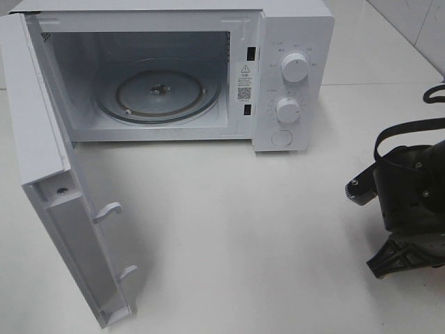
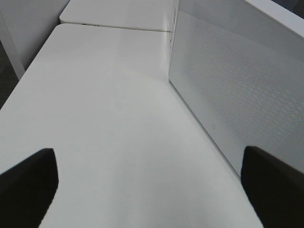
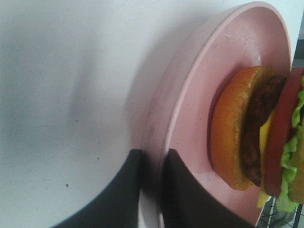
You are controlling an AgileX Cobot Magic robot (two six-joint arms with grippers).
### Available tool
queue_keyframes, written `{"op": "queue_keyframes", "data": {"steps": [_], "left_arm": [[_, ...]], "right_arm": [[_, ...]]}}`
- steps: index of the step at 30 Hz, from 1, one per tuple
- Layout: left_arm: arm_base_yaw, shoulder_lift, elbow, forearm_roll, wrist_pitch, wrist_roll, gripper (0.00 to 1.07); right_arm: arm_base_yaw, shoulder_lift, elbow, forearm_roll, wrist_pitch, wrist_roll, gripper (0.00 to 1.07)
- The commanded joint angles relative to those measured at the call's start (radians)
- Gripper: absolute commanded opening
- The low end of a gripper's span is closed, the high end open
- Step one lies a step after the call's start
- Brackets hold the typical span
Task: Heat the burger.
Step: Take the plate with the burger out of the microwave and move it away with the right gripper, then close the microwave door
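Burger on its pink plate, gripped by my right tool.

My right tool (image 3: 151, 190) pinches the plate (image 3: 190, 95) rim; the burger (image 3: 259, 137) shows orange-brown bun, dark patty, yellow cheese, red tomato, green lettuce. My left tool (image 2: 152, 183) hangs spread open over the bench (image 2: 104, 118).

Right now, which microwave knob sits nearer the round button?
The lower knob. It sits directly above the round button; the upper knob is farther up the microwave control panel.

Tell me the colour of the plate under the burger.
Pink. The plate carrying the burger shows best in the right wrist view.
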Motion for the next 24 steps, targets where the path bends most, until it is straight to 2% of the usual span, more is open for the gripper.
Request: {"op": "queue_keyframes", "data": {"steps": [1,9,10,11,13,14,16,19,21,24], "left_arm": [[0.001,-0.019,0.004,-0.001,-0.007,-0.002,1.0],[0.001,-0.019,0.004,-0.001,-0.007,-0.002,1.0],[0.001,-0.019,0.004,-0.001,-0.007,-0.002,1.0],[0.001,-0.019,0.004,-0.001,-0.007,-0.002,1.0],[0.001,-0.019,0.004,-0.001,-0.007,-0.002,1.0],[0.001,-0.019,0.004,-0.001,-0.007,-0.002,1.0],[0.001,-0.019,0.004,-0.001,-0.007,-0.002,1.0],[0.001,-0.019,0.004,-0.001,-0.007,-0.002,1.0],[0.001,-0.019,0.004,-0.001,-0.007,-0.002,1.0],[0.001,-0.019,0.004,-0.001,-0.007,-0.002,1.0]], "right_arm": [[-0.026,0.042,-0.001,-0.07,0.041,0.06,0.0],[-0.026,0.09,-0.001,-0.089,0.026,0.092,0.06],[-0.026,0.09,-0.001,-0.089,0.028,0.091,0.11],[-0.026,0.09,-0.001,-0.089,0.028,0.091,0.11],[-0.025,0.09,-0.001,-0.089,0.029,0.09,0.22],[-0.025,0.09,-0.001,-0.089,0.029,0.09,0.22],[-0.022,0.058,-0.001,-0.08,0.028,0.089,0.4],[-0.022,0.046,-0.001,-0.072,0.028,0.089,0.43],[-0.022,-0.026,-0.001,-0.037,0.026,0.071,0.5],[-0.022,-0.043,-0.001,-0.027,0.023,0.068,0.5]]}}
